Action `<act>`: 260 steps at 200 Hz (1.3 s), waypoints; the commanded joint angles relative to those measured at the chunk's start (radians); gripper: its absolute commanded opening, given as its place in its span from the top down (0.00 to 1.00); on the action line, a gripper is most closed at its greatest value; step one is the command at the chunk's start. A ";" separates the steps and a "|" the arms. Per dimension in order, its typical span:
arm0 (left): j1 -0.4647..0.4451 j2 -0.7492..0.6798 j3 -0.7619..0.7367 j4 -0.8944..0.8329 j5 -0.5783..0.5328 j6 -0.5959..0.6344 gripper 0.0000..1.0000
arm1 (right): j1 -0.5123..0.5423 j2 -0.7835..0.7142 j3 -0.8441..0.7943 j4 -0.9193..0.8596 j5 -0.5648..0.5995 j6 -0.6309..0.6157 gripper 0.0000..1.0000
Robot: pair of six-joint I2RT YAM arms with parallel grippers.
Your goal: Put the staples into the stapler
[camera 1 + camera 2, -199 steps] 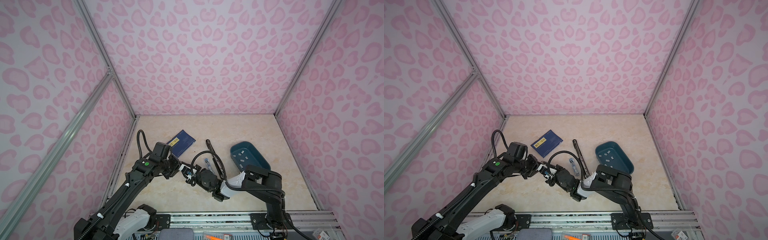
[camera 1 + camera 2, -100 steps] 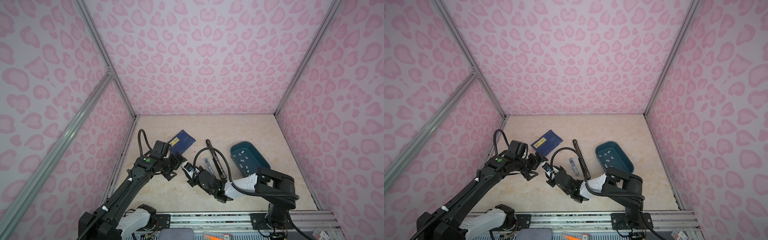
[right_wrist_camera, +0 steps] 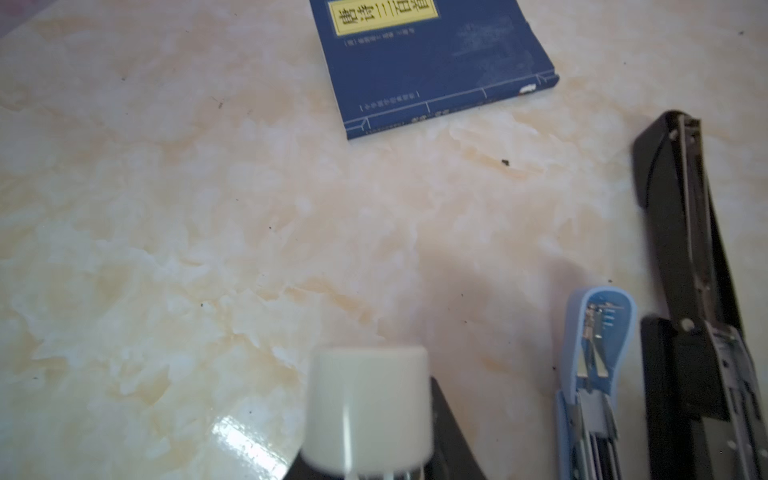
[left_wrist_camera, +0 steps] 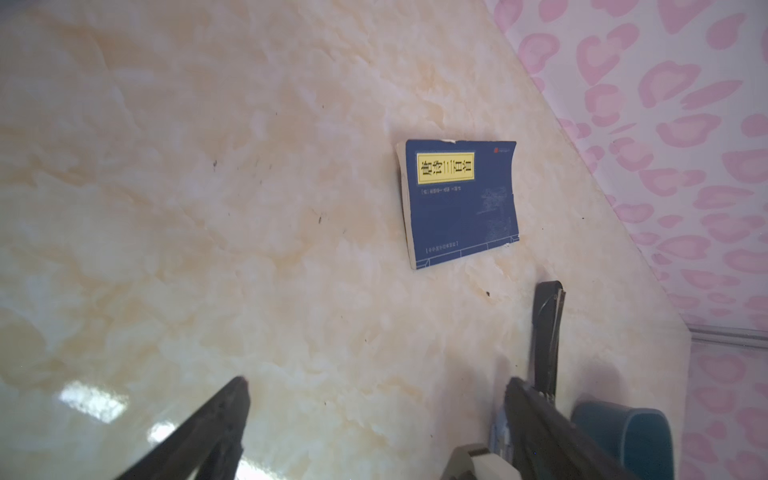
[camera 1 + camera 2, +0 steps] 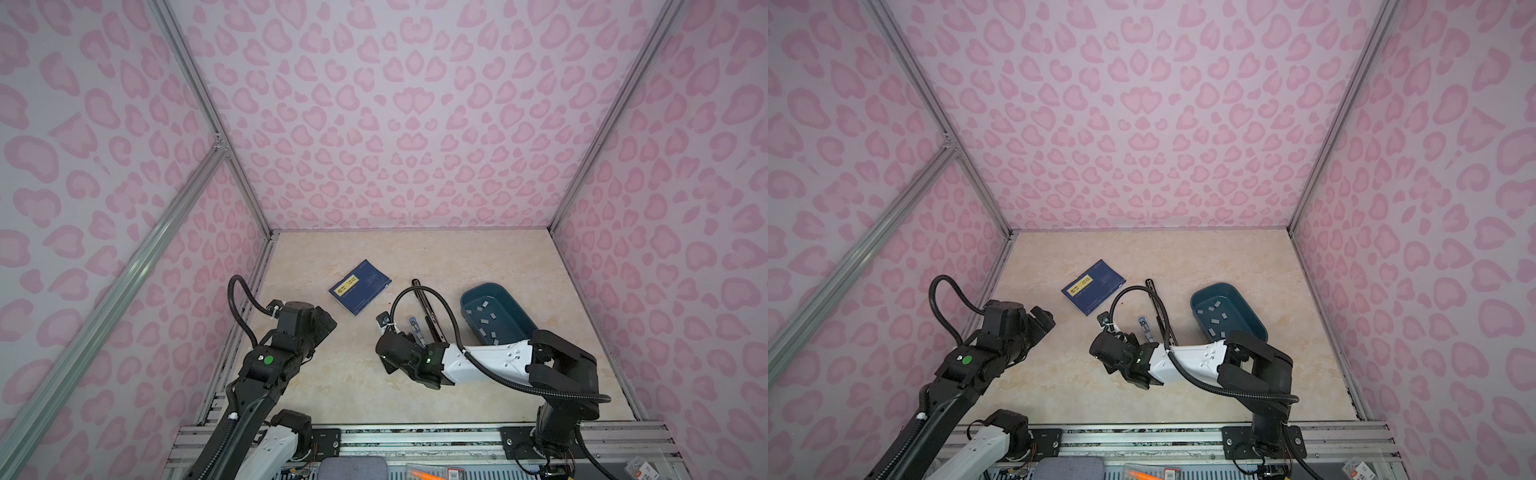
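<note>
Still loose, the staples (image 5: 493,327) sit in the tray (image 5: 515,309), near the opened blue stapler (image 5: 414,332) and black stapler (image 5: 428,305). My left jaws have just sprung wide apart and drawn back empty, so my right jaws, clamped on a white cylinder (image 3: 368,407), carry it alone; no staple is picked yet. Right arm (image 5: 486,361) stretches low across; left arm (image 5: 266,361) folds back.

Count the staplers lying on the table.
2. A long black stapler lies opened between the teal tray and a smaller light-blue stapler, also opened. The blurred cream object in the right gripper might be a third.
</note>
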 commanded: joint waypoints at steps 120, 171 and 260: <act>-0.002 -0.132 -0.300 0.293 -0.099 0.300 0.03 | -0.130 0.182 0.157 -0.257 -0.110 0.080 0.76; -0.002 -0.222 -0.329 0.279 -0.117 0.288 0.03 | -0.124 0.185 0.156 -0.246 -0.100 0.097 0.63; -0.002 -0.251 -0.335 0.272 -0.112 0.286 0.03 | -0.086 0.052 0.130 -0.298 0.011 0.120 0.47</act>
